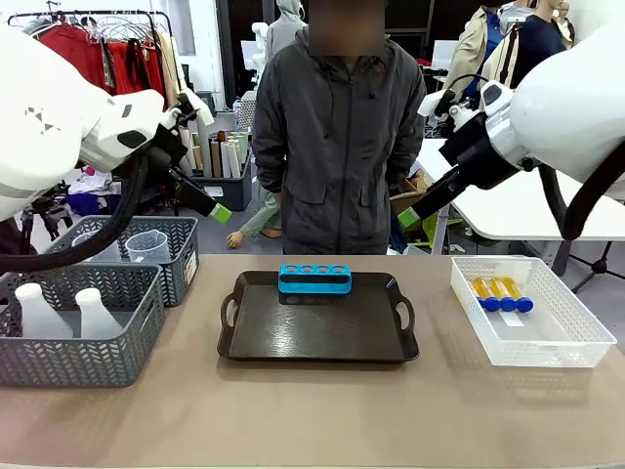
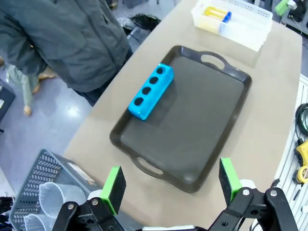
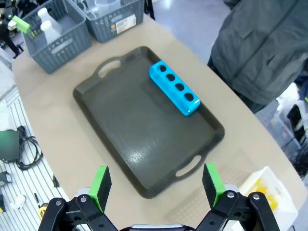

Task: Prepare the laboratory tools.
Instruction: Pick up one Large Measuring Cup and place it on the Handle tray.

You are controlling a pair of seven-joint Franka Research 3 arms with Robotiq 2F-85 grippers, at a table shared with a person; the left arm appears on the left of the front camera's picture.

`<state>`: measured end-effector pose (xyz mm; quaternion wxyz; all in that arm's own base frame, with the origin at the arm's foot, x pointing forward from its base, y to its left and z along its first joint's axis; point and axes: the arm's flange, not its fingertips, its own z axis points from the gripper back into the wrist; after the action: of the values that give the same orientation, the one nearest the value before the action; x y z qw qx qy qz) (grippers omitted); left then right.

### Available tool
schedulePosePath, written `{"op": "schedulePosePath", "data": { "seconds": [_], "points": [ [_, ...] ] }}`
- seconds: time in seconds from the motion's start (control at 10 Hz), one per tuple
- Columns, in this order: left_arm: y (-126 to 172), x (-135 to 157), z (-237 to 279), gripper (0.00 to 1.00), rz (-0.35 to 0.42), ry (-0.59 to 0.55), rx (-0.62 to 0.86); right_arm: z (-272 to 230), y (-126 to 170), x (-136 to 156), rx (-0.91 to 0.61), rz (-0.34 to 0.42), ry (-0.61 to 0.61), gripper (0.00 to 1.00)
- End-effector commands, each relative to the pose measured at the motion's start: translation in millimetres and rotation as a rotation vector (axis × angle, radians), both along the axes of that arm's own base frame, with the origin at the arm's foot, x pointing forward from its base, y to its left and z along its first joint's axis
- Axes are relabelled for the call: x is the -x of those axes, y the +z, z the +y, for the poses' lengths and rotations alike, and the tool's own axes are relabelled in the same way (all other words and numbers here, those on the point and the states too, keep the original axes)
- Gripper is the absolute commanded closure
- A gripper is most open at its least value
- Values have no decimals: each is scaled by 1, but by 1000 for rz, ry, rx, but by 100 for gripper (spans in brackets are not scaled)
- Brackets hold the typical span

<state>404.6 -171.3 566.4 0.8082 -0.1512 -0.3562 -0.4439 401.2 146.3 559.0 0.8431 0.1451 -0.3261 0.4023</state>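
Note:
A small blue four-hole tube rack [image 1: 314, 278] [image 2: 150, 91] [image 3: 173, 88] lies at the far edge of the dark brown tray [image 1: 317, 327]. Yellow-orange blue-capped tubes [image 1: 501, 292] [image 2: 216, 13] lie in a white basket [image 1: 547, 337] on the right. Two white conical flasks [image 1: 59, 313] [image 3: 47, 23] stand in the near grey basket on the left. A clear beaker [image 1: 147, 245] [image 2: 52, 202] sits in the grey basket behind it. My left gripper [image 1: 217, 210] [image 2: 171, 182] hangs open high over the table's left side. My right gripper [image 1: 410, 216] [image 3: 156, 184] hangs open high on the right. Neither holds anything.
A person in a grey jacket [image 1: 337, 137] stands at the far edge behind the tray. The two grey mesh baskets [image 1: 78, 342] fill the left end of the table. Bare tabletop [image 1: 312, 420] runs along the front edge and between tray and baskets.

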Motion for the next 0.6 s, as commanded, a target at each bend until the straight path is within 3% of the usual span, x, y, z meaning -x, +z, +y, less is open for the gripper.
{"op": "schedulePosePath", "data": {
  "seconds": [0.0,0.2,0.3,0.4,0.5],
  "points": [
    [1,-11,-1,0,-24,-18,37,-7,1,-7,-34,-29,24,0],
    [5,-15,-2,0,-24,-9,46,-9,0,-12,-34,-46,3,0],
    [1,-17,-2,0,-21,5,47,-10,-5,-15,-37,-104,-50,0],
    [9,-8,-3,0,-8,9,21,-5,3,-3,-14,-12,-12,0],
    [9,-8,-3,0,-8,9,21,-5,3,-3,-14,-12,-12,0]
  ]
}}
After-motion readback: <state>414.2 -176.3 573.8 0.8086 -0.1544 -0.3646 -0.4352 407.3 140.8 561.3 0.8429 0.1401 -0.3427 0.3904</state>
